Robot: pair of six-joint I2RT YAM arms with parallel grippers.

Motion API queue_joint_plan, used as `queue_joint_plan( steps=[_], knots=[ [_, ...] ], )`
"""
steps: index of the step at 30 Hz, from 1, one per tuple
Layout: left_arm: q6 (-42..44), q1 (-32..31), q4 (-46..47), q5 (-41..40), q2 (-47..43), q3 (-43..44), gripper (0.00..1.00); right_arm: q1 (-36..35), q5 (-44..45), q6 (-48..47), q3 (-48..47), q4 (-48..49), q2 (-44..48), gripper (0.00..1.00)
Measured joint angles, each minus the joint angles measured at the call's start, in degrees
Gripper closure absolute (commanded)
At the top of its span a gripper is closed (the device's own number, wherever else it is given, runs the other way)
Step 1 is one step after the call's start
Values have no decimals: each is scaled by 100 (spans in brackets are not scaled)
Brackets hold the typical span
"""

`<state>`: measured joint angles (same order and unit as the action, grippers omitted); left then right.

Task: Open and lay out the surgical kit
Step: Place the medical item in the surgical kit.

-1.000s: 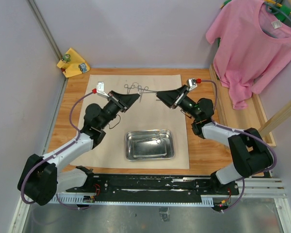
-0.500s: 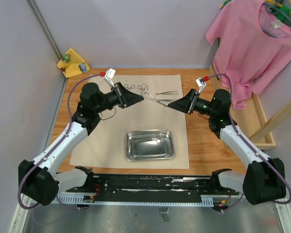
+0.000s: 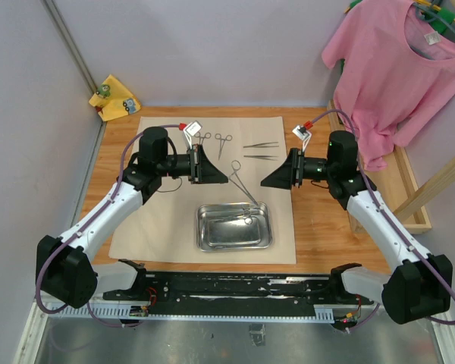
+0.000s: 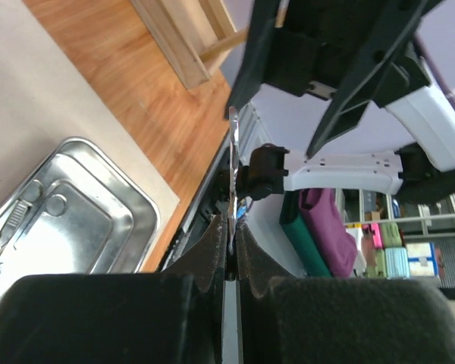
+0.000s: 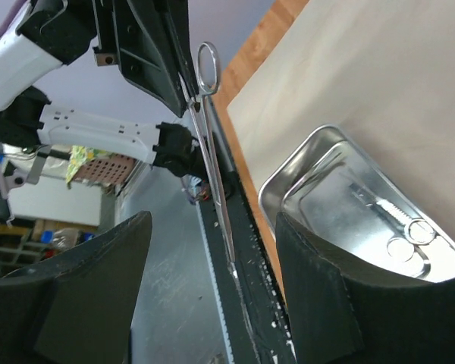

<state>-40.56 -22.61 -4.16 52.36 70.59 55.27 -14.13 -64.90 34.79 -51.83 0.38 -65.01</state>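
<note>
Four ring-handled steel forceps are in sight. The far forceps point(image 3: 205, 139) and the second forceps point(image 3: 224, 141) lie side by side near the far edge of the beige cloth wrap point(image 3: 167, 216), which is spread flat and smooth as a rectangle on the wooden table point(image 3: 318, 239). The tray forceps point(image 5: 379, 206) lies inside the steel tray point(image 3: 206, 236), a shiny, shallow rectangle with rounded corners at the near middle of the cloth. The lifted forceps point(image 3: 243, 186) is up in the air. Two slim, pointed tweezers, the far tweezers point(image 3: 260, 145) and the near tweezers point(image 3: 262, 158), lie parallel on the cloth to the right of the far forceps pair.

The left claw point(image 3: 222, 174) is pinched narrow on the lifted forceps, the thin steel seen edge-on between its black fingers. The tool slants away from it, its low end over the tray's far rim. The right claw point(image 3: 267, 180) stands wide and holds nothing. It points at the left claw from just beside the lifted forceps, which in its wrist view rises between its two fingers without touching them
</note>
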Motion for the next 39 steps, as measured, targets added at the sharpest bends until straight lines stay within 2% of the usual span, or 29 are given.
queue_joint_plan(
  steps=[5, 9, 16, 20, 24, 26, 28, 29, 32, 35, 39],
  knots=[
    [-109, 0, 437, 481, 127, -31, 96, -424, -354, 271, 94, 313, -474, 39],
    [-313, 0, 901, 791, 289, -199, 96, -575, -520, 457, 94, 575, -643, 48],
    [-516, 0, 1344, 1010, 577, -273, 95, -1088, -577, 669, 90, 914, -966, 60],
    [-595, 0, 1493, 1071, 632, -273, 95, -1257, -560, 697, 90, 931, -1154, 73],
    [-632, 0, 1602, 1099, 688, -273, 93, -1307, -518, 697, 87, 927, -1215, 81],
    [-647, 0, 1631, 1139, 706, -273, 93, -1329, -490, 695, 87, 925, -1215, 81],
    [-654, 0, 1659, 1158, 721, -273, 93, -1342, -446, 695, 87, 925, -1215, 64],
    [-660, 0, 1663, 1158, 728, -273, 93, -1342, -437, 693, 87, 925, -1215, 60],
    [-662, 0, 1679, 1156, 772, -273, 93, -1344, -400, 662, 66, 872, -1215, 57],
    [-660, 0, 1679, 1158, 789, -273, 93, -1342, -400, 610, 26, 835, -1215, 63],
    [-638, 0, 1674, 1161, 789, -273, 92, -1320, -400, 575, -7, 831, -1213, 79]
  ],
)
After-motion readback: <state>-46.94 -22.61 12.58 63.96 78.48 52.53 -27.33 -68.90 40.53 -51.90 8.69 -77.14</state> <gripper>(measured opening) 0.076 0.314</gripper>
